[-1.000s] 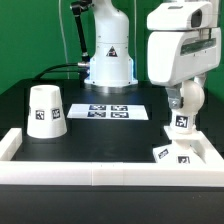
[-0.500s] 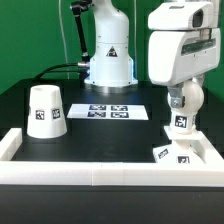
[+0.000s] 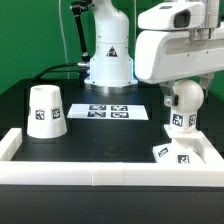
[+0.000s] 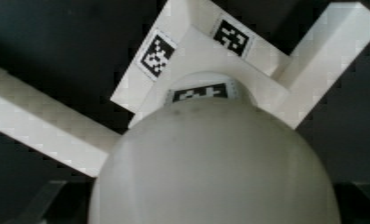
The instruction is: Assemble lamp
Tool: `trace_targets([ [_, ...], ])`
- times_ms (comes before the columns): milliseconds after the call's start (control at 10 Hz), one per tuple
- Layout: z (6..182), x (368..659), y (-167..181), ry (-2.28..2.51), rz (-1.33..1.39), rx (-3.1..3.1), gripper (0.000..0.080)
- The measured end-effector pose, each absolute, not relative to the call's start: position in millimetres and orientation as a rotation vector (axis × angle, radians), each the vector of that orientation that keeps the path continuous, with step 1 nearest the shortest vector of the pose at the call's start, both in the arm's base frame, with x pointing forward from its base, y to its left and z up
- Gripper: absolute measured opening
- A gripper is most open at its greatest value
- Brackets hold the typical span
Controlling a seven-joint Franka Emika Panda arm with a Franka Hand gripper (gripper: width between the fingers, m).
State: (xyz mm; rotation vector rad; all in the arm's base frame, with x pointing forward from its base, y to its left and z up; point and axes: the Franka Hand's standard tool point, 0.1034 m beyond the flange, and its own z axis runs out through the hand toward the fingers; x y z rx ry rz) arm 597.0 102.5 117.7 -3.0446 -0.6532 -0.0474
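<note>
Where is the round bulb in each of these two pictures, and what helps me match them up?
Exterior view: the bulb hangs at the exterior view's right, under the arm and above the base.
Wrist view: the bulb fills much of the picture, nearest the camera, in front of the base.
Shared landmark: the tagged square base, close by the bulb in both.

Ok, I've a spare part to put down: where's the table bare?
Bare table lies between the shade and the base, in front of the marker board up to the front wall. The base corner, under the bulb, is crowded.
</note>
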Motion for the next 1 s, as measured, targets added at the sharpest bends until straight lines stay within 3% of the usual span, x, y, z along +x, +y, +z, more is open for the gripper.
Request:
trace_targets([
  [1000, 116.8, 596.3, 97.4, 0.418, -0.013, -3.082, 0.0579],
])
